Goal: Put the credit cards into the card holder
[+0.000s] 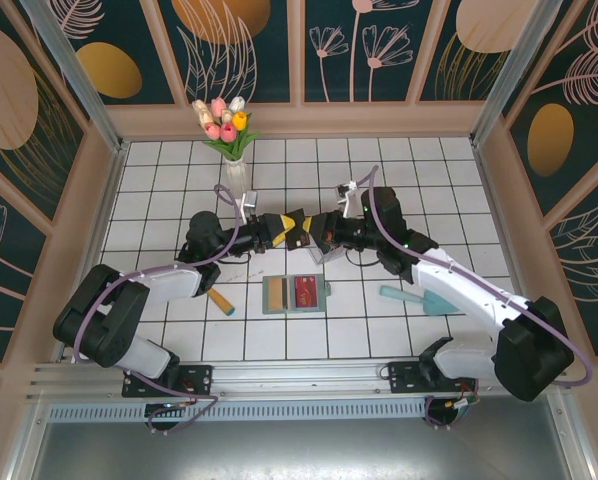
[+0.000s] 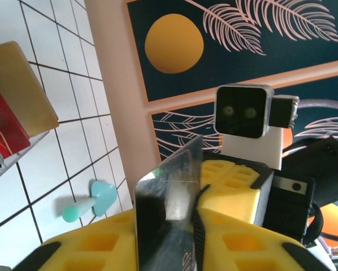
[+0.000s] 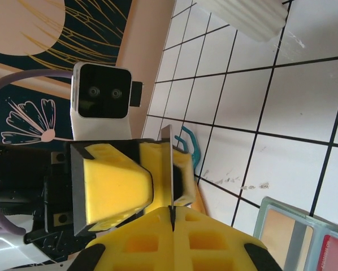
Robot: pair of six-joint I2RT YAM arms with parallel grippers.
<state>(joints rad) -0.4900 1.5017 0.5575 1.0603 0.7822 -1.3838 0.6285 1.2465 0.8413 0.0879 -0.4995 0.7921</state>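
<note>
Above the middle of the table my two grippers meet tip to tip. A dark grey credit card (image 2: pixel 169 214) stands between them. My right gripper (image 3: pixel 172 212) is shut on its near edge, and the credit card (image 3: pixel 167 141) rises edge-on from those pads. My left gripper (image 2: pixel 166 228) closes on the same card from the opposite side, its yellow pads (image 3: pixel 115 180) flanking it. In the top view the left gripper (image 1: pixel 284 230) faces the right gripper (image 1: pixel 326 232). The sage card holder (image 1: pixel 294 311) lies open on the tiles below, with a tan card (image 1: pixel 276 293) and a red card (image 1: pixel 304 292) in it.
A white vase of tulips (image 1: pixel 235 170) stands at the back left. A teal tool (image 1: pixel 414 298) lies right of the holder, and an orange-handled tool (image 1: pixel 221 300) lies left of it. Panelled walls close in three sides of the tiled floor.
</note>
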